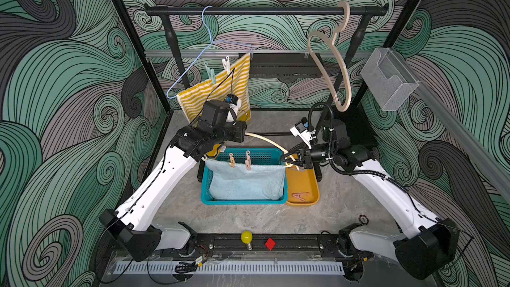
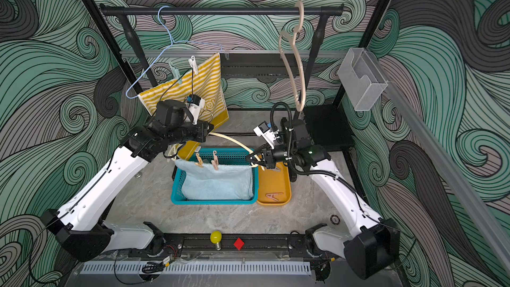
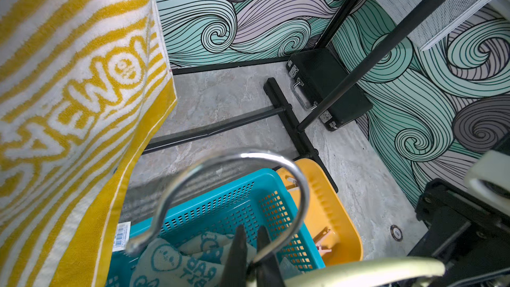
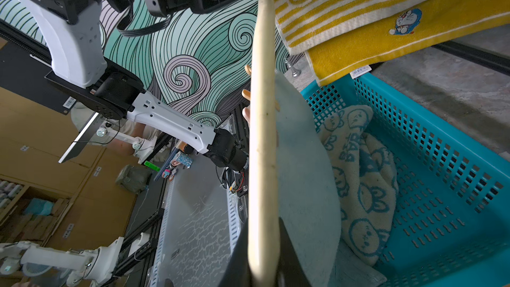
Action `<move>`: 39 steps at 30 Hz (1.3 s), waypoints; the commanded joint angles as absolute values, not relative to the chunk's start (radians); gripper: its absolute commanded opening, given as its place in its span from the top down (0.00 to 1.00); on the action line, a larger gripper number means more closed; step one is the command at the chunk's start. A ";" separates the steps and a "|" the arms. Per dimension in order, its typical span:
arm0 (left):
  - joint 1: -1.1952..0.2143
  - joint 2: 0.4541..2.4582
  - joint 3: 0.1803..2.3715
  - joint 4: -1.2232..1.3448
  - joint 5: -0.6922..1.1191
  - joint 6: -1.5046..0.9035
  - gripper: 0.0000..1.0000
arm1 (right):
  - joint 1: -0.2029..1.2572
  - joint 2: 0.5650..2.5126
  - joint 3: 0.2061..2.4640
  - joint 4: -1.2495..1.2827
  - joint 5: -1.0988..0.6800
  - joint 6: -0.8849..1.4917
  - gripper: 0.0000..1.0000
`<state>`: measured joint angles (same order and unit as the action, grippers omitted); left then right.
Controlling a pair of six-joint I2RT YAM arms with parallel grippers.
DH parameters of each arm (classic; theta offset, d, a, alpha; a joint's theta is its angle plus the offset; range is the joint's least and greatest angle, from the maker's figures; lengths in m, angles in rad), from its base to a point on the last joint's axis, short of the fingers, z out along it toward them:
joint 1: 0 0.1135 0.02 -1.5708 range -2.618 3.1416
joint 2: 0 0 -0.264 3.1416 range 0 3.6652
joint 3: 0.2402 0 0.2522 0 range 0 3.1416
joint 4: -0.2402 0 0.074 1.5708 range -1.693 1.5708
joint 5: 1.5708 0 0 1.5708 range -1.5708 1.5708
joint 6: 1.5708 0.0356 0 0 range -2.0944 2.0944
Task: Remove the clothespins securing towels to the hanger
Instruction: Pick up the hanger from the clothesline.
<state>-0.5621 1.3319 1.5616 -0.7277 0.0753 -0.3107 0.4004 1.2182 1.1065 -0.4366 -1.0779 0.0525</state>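
Clothespins (image 1: 231,160), two probably light, stiff plastic spring pegs, orange and pink, pin soft light-blue terry towel (image 1: 245,182) to cream hanger (image 1: 265,139) over teal basket (image 1: 242,202); squeeze upstanding tails; left gripper (image 3: 251,227) pinches chrome hook (image 3: 276,161), right gripper (image 1: 284,158) straddles hanger, clamp untellable.

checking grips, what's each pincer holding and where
The left pincer pinches the cream hanger at its metal hook's foot; right pincer straddles the hanger's arm, grip unclear.

I have open bench (image 1: 276,218) in front of the teal basket (image 1: 242,202). Over it the cream hanger (image 4: 262,133) with its blue towel (image 1: 245,183) blocks the way in; the orange tray (image 1: 302,183) flanks its right side, the striped towel (image 1: 237,78) hangs behind.
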 commanded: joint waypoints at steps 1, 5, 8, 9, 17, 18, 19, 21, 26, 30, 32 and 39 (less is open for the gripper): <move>-0.563 1.336 1.551 -0.695 0.101 -0.344 1.00 | 0.407 1.198 1.107 -0.338 -1.076 0.054 0.63; -0.563 1.332 1.523 -0.682 0.077 -0.352 1.00 | 0.407 1.193 1.109 -0.351 -0.994 0.056 0.44; -0.566 1.336 1.517 -0.690 0.043 -0.335 1.00 | 0.405 1.174 1.115 -0.354 -0.928 0.054 0.39; -0.566 1.338 1.519 -0.701 0.024 -0.333 1.00 | 0.402 1.166 1.117 -0.354 -0.904 0.053 0.37; -0.575 1.325 1.481 -0.721 0.005 -0.324 1.00 | 0.385 1.098 1.116 -0.392 -0.779 0.087 0.36; -0.576 1.319 1.467 -0.716 0.005 -0.327 1.00 | 0.385 1.090 1.113 -0.385 -0.779 0.103 0.36; -0.578 1.313 1.452 -0.711 0.007 -0.330 1.00 | 0.386 1.082 1.107 -0.373 -0.785 0.122 0.37; -0.581 1.299 1.419 -0.695 0.016 -0.330 1.00 | 0.387 1.067 1.097 -0.367 -0.788 0.143 0.37; -0.583 1.270 1.345 -0.660 0.052 -0.335 1.00 | 0.402 1.026 1.061 -0.365 -0.742 0.170 0.40; -0.583 1.265 1.317 -0.652 0.077 -0.353 1.00 | 0.470 0.987 1.023 -0.382 -0.665 0.162 0.42; -0.583 1.264 1.305 -0.650 0.081 -0.362 1.00 | 0.522 0.973 1.023 -0.419 -0.618 0.129 0.41; -0.586 1.244 1.261 -0.625 0.087 -0.371 1.00 | 0.626 0.971 1.003 -0.440 -0.566 0.073 0.39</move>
<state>-0.5789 1.2736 1.2583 -0.6651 0.0650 -0.3538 0.6125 0.9726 1.0183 -0.4305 -0.6029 0.1074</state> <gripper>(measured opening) 0.050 0.606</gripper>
